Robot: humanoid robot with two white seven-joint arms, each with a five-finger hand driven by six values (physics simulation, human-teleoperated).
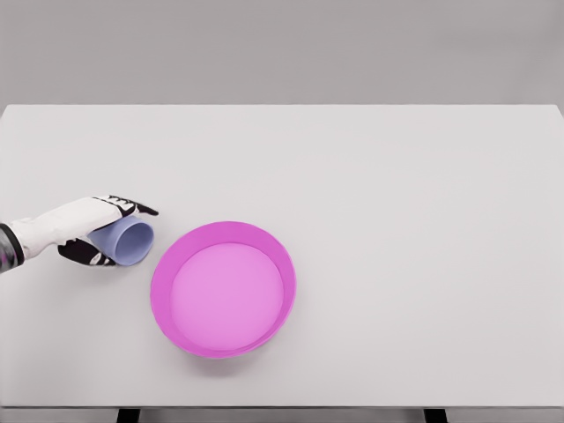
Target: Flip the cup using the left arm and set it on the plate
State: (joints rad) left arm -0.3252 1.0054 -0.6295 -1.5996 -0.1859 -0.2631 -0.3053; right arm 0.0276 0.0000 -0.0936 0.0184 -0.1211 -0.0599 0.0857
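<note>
A pale blue cup [129,241] lies tilted on its side at the left of the table, its open mouth turned toward the right and front. My left hand [106,231] comes in from the left edge and is wrapped around the cup, fingers above and thumb below. A magenta plate [165,264] with a raised rim sits just right of the cup, a small gap between them. The right arm does not show.
The white table [397,194] spreads wide to the right and back of the plate. Its front edge runs along the bottom of the picture, close to the plate's near rim.
</note>
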